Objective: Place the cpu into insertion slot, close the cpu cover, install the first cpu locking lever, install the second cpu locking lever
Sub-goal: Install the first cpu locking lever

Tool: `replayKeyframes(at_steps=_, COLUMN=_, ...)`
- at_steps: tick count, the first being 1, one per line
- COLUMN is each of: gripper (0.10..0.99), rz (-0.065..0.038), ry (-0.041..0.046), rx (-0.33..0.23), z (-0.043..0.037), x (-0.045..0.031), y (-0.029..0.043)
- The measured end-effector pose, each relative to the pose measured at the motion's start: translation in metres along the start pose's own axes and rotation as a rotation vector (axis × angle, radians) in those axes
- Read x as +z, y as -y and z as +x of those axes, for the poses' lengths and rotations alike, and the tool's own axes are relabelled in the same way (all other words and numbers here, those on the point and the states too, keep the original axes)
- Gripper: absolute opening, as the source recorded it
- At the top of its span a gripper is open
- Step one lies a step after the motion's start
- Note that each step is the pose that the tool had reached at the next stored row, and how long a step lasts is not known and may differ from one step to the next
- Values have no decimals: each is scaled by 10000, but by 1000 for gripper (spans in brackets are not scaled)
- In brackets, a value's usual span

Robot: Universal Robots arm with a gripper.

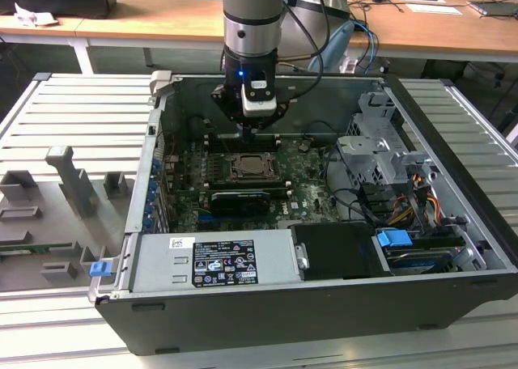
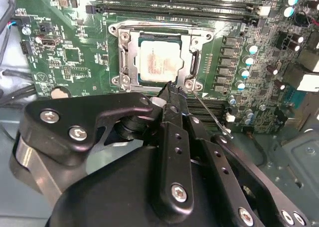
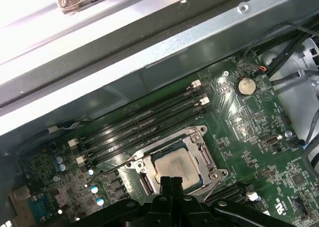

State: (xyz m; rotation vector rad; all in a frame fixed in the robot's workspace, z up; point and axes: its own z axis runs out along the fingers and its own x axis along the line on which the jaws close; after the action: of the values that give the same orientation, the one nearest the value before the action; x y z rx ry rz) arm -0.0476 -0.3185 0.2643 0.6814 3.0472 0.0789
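Pale square metal-faced cpu (image 2: 158, 62) sits in the silver-rimmed dark insertion slot (image 2: 122, 62), just ahead of the black gripper (image 2: 169, 86). Silvery frame cpu cover (image 2: 164, 36) looks down. Thin wire locking lever (image 2: 212, 115) beside the fingertips looks unlatched. Fingers pinched together, holding nothing.

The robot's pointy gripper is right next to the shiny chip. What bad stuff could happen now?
1. The gripper tip sits close to a corner of the metal cover framing the chip. If it pushes down a bit off target, it could scratch or bend the cover.
2. The thin wire lever sticks out beside the tip. It looks easy to slip off, so the gripper might slide and poke the green board.
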Motion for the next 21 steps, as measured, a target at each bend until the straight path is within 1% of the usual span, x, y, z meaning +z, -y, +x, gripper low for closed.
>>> replayKeyframes(at_steps=12, gripper=106, rz=-4, ry=-28, rx=-516, z=-6, x=0, y=14)
replayKeyframes(at_steps=21, gripper=106, rz=-6, ry=-54, rx=-1006, z=-8, x=-1, y=18)
